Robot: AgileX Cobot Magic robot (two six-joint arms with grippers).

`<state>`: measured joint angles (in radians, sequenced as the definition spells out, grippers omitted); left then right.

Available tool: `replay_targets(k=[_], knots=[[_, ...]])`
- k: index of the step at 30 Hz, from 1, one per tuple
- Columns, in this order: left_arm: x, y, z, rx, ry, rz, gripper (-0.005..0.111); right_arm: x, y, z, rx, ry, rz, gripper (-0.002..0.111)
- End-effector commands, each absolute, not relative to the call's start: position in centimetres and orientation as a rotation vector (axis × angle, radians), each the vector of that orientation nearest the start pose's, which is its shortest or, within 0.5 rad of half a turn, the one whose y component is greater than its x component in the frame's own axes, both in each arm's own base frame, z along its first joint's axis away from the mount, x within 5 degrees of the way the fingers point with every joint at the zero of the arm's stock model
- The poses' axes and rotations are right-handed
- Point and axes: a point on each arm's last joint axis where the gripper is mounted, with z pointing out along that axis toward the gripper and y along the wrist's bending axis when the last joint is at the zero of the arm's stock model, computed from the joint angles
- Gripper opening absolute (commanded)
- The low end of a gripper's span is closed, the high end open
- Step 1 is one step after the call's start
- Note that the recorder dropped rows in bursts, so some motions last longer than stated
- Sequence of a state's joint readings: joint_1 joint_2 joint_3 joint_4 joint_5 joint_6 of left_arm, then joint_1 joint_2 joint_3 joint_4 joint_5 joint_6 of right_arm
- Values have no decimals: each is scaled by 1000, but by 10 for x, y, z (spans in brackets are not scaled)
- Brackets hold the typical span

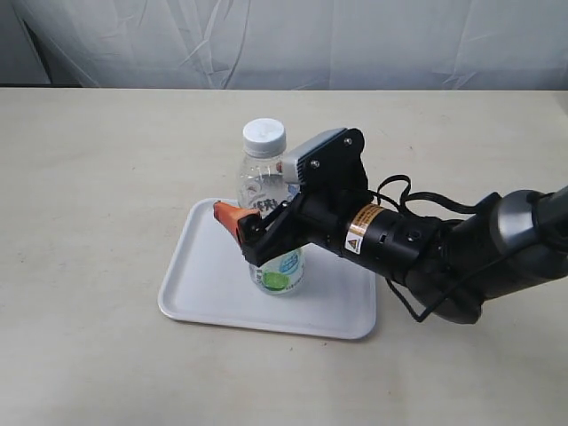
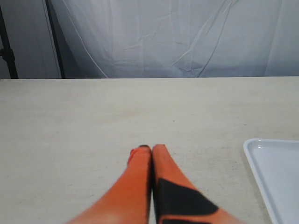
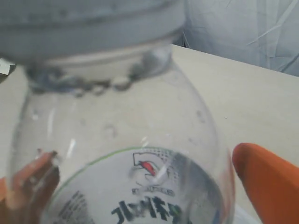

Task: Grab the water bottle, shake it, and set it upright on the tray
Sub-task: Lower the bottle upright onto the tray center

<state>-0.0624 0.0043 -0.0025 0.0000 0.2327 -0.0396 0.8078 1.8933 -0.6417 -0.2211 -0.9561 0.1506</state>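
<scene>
Right gripper (image 1: 256, 226) reaches in from the right of the exterior view on a black arm and straddles the water bottle (image 1: 260, 182) at mid-height. One orange fingertip (image 1: 226, 213) shows on the bottle's left side; the other is hidden behind it. The bottle stands upright near the middle of the tray (image 1: 204, 284), white cap (image 1: 264, 138) on. The tray lies at centre frame on a pale beige table (image 1: 89, 195) that fills most of the picture. A wrinkled white curtain (image 1: 266, 40) runs along the top edge.

From the left wrist, the left gripper (image 2: 152, 150) has its orange fingers pressed together, tips touching, over bare tabletop. A corner of the tray (image 2: 275, 177) shows well apart from them. Beyond the table's far edge hangs the white curtain, with a dark pole (image 2: 7, 46) beside it.

From the right wrist, the bottle (image 3: 121, 130) fills the picture, its cap close and blurred and its label carrying dark characters. An orange finger (image 3: 266, 182) sits just beside one wall, and the other is seen through the plastic on the opposite side. Whether they pinch the bottle or merely flank it I cannot tell.
</scene>
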Motion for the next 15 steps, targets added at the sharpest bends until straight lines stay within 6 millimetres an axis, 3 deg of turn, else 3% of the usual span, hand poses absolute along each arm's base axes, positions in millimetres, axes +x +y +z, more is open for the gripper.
replay_targets(k=[1,15], knots=[[55,-3,192,16,1716,-78,0,219,253,144,-799,1606,767,104],[55,-3,192,16,1716,-78,0,220,251,173,-710,1484,798,104]])
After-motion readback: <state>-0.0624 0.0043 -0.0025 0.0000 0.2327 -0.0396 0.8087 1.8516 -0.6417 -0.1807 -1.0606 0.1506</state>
